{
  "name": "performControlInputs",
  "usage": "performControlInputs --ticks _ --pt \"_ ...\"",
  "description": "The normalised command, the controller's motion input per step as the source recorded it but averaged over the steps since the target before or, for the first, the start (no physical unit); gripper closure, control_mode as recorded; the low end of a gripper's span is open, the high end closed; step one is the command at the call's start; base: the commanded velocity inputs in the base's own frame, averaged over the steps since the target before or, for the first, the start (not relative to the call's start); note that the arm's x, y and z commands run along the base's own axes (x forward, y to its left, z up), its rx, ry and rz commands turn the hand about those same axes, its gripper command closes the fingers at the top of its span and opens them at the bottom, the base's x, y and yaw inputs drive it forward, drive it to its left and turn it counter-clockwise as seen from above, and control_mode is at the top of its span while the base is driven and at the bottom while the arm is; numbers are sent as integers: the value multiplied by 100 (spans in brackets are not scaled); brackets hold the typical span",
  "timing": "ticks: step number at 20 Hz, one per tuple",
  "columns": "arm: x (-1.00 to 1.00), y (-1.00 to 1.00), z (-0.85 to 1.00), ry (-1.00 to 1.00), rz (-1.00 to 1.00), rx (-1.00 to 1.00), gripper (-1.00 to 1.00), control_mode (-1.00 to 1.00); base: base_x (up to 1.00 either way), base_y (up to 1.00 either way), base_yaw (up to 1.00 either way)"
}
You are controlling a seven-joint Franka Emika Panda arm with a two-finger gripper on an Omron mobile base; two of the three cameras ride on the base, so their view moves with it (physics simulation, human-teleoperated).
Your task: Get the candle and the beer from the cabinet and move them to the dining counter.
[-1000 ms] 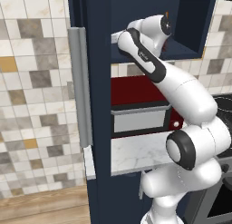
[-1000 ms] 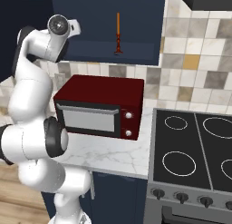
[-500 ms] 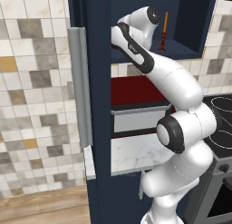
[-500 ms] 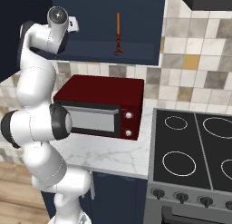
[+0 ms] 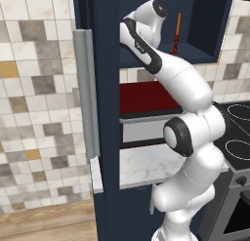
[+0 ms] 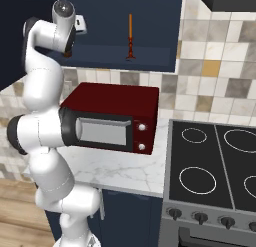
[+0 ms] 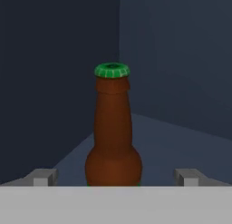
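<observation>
Standing upright in the cabinet (image 5: 205, 20), the candle (image 5: 177, 32) shows past the arm from the left, it stands above the red microwave (image 6: 112, 116) from the right, and the beer (image 7: 113, 132) stands inside the cabinet between the wide-open jaws.

From my hand view the beer (image 7: 113, 128) stands dead ahead, upright, centred between my spread fingertips (image 7: 43, 177), free gap either side of it. Cabinet (image 7: 54, 69) side wall close on one side, back wall behind the bottle, open shelf floor to the other side. Candle (image 6: 130, 37) stands well apart along the shelf, not blocking.
</observation>
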Motion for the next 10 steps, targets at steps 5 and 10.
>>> performControlInputs --ticks 5,10 --pt "12 7 -10 5 0 0 -100 -100 0 0 0" --pt "9 3 -11 5 0 0 -100 -100 0 0 0"
